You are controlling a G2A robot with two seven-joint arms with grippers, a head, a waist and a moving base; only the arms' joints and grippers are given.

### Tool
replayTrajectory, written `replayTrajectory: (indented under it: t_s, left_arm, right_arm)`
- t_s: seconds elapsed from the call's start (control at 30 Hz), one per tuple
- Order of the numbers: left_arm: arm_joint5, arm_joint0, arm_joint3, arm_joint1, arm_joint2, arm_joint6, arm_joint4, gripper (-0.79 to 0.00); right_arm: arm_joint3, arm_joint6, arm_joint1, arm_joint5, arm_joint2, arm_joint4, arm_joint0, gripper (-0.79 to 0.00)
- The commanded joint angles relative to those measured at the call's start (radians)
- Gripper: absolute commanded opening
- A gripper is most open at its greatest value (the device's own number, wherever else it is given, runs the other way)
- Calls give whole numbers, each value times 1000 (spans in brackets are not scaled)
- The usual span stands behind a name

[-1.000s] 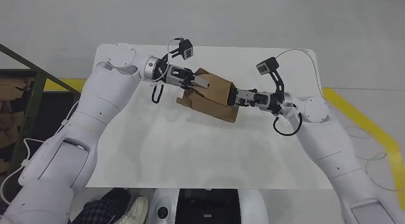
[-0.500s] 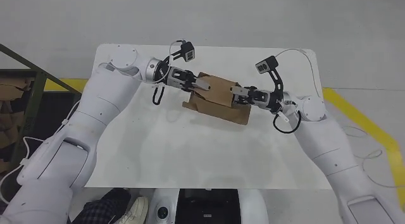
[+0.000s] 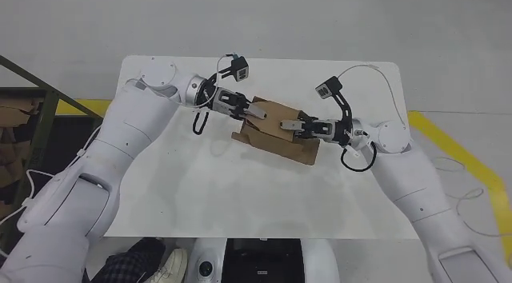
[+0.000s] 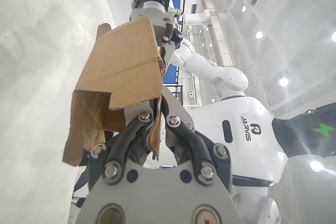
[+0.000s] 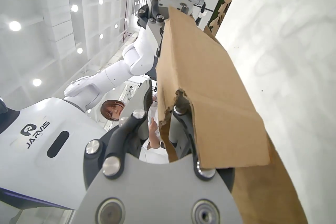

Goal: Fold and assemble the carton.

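Slid farther along the carton (image 5: pixel 204 93), the right claw (image 3: pixel 286 124) is closing on one of its sides, probably so that this side can be squared. Beyond it, the opposite end is kept clenched by the left claw (image 4: pixel 157 109), steadying the carton over the bench (image 3: pixel 200 187).

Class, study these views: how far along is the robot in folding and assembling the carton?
Done: the carton already forms an open sleeve. In hand: the left gripper pinches a wall at one end; the right gripper, closing, straddles a torn wall at the other. Left: the end flaps are unfolded and both ends unclosed.
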Motion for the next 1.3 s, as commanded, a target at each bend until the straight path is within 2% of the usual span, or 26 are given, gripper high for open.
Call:
replayTrajectory:
  t_s: [0.0,0.07,0.27,0.3,0.33,0.37,0.4,0.8,1.03,1.27]
  left_arm:
    - [-2,-2,-2,3,6,0,-5,-785]
    - [-2,-3,-4,5,12,0,-10,-785]
    - [-2,-8,-7,12,28,0,-28,-785]
    - [-3,-9,-7,13,31,0,-32,-705]
    - [-4,-10,-7,14,33,0,-36,-480]
    - [-6,-10,-7,15,34,0,-43,-151]
    - [-7,-11,-6,16,34,0,-50,0]
    - [-14,-10,-27,43,18,0,-135,0]
    - [-18,1,-86,65,1,0,-184,0]
    - [-7,6,-147,79,18,0,-219,0]
  right_arm:
    - [0,-1,0,0,1,-1,-2,-763]
    - [0,-2,-1,1,2,-3,-3,-785]
    - [-1,-3,-1,3,5,-8,-4,-785]
    - [-2,-2,-1,3,5,-8,-5,-785]
    - [-1,0,-2,4,5,-10,-4,-785]
    - [-1,0,-2,5,5,-10,-4,-785]
    - [-1,0,-2,5,4,-11,-4,-785]
    - [6,-18,-4,5,2,-59,-1,-785]
    - [11,-32,-6,4,-4,-86,-2,-785]
    - [3,-48,-11,7,-18,-105,1,-785]
